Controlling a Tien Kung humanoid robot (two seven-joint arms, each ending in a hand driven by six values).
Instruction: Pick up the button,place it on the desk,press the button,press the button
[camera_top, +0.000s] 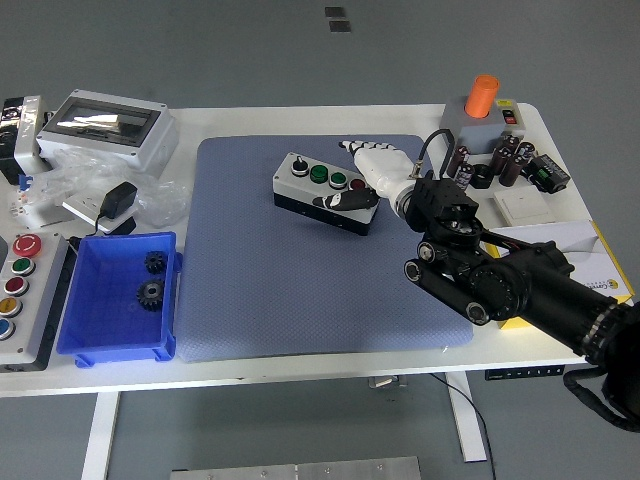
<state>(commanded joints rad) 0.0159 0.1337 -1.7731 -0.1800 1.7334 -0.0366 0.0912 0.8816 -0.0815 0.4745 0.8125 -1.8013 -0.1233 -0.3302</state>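
Observation:
The button box (318, 186) is a grey box with a black base, a black knob, two green buttons and a dark red one. It lies on the blue mat (300, 290), at the mat's far middle. My right hand (366, 184) reaches in from the right and is open at the box's right end. Its white fingers (378, 160) stretch out beyond the box's far side and the black thumb (347, 201) runs along the front side. The box seems to rest on the mat. My left arm is out of view.
A blue bin (100, 340) with two black gears stands at the left, and a panel of coloured buttons (20, 290) beside it. A grey enclosure (105, 125) and a power adapter (118, 203) are at back left. A grey box with an orange cap (482, 108), capacitors (505, 160) and a yellow-white box (575, 240) stand at the right.

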